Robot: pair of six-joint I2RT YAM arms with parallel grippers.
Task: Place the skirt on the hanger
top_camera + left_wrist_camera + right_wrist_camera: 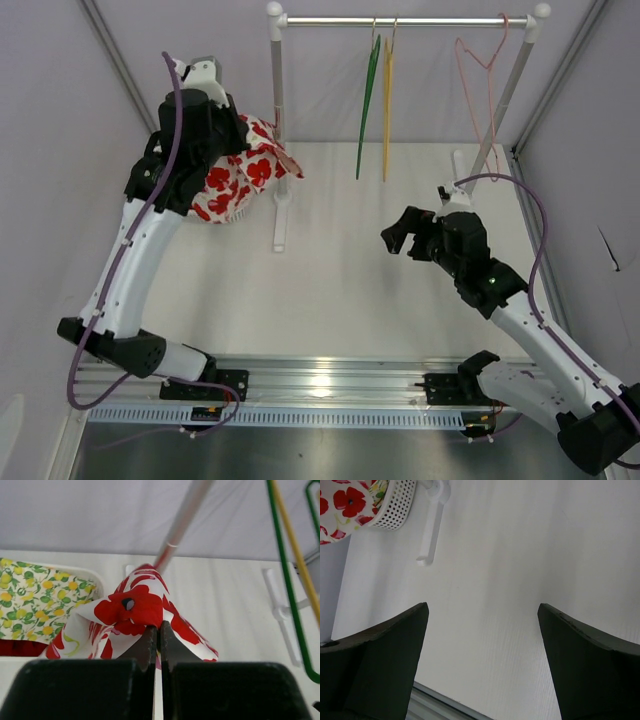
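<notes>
Left fingers (145, 649) pinching skirt (137, 611); we are holding it left of rack post (278, 120). Green hanger (368, 110) hanging right of post; right fingers (375, 655) hovering there too, spread, empty.

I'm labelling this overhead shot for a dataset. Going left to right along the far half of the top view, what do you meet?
red-flowered skirt → rack's left post → green hanger → yellow hanger → pink hanger → rack's right post
</notes>
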